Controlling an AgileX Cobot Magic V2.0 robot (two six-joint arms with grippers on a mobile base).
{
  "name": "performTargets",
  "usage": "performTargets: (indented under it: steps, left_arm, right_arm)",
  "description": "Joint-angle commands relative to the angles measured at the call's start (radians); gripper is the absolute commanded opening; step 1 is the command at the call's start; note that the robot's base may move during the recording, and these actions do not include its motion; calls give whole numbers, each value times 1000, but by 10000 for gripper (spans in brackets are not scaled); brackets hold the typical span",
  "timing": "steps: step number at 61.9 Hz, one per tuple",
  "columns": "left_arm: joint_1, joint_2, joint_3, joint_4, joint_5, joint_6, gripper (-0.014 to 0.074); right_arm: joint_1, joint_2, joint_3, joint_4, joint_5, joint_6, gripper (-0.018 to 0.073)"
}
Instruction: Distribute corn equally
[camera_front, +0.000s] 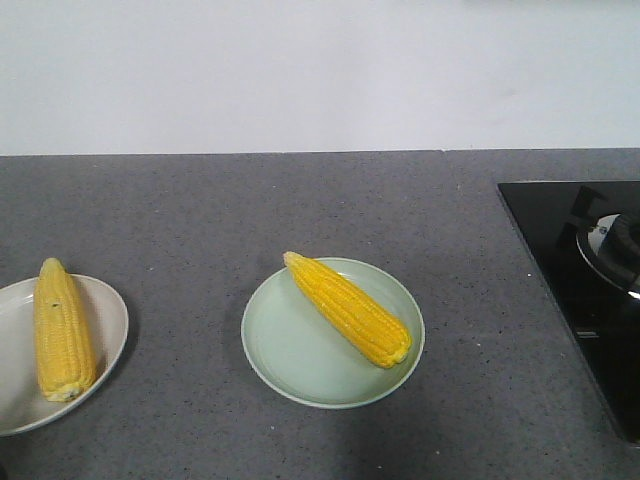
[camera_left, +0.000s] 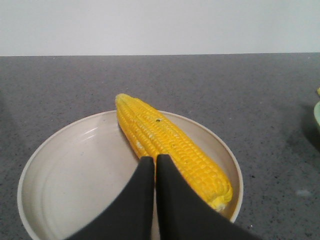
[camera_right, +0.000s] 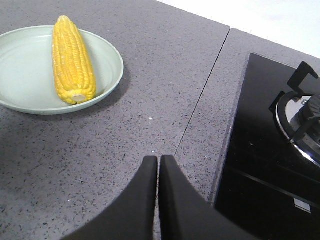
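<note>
One cob of yellow corn (camera_front: 62, 330) lies on a cream plate (camera_front: 110, 320) at the left edge of the counter. A second cob (camera_front: 349, 308) lies diagonally on a pale green plate (camera_front: 280, 350) in the middle. In the left wrist view my left gripper (camera_left: 155, 158) is shut and empty above the cream plate (camera_left: 75, 175), its tips just in front of that cob (camera_left: 170, 145). In the right wrist view my right gripper (camera_right: 158, 159) is shut and empty over bare counter, to the right of the green plate (camera_right: 25, 75) and its cob (camera_right: 71, 60). Neither gripper shows in the front view.
A black glass hob (camera_front: 590, 290) with a gas burner (camera_front: 615, 245) fills the right side of the grey speckled counter (camera_front: 300, 200). A seam (camera_right: 200, 100) runs across the counter near the hob. A white wall stands behind.
</note>
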Motion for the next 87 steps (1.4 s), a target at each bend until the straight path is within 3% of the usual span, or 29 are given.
performTargets:
  steps: [1, 63, 87]
  left_arm:
    - [-9, 4, -27, 15, -49, -2, -8]
    - [-8, 3, -27, 18, -38, 18, -8]
    - [0, -218, -27, 18, 152, 27, -8]
  right_arm:
    - [-5, 8, -24, -13, -67, 2, -5]
    - [-5, 8, -24, -13, -67, 2, -5]
    - [-5, 8, -24, -13, -67, 2, -5]
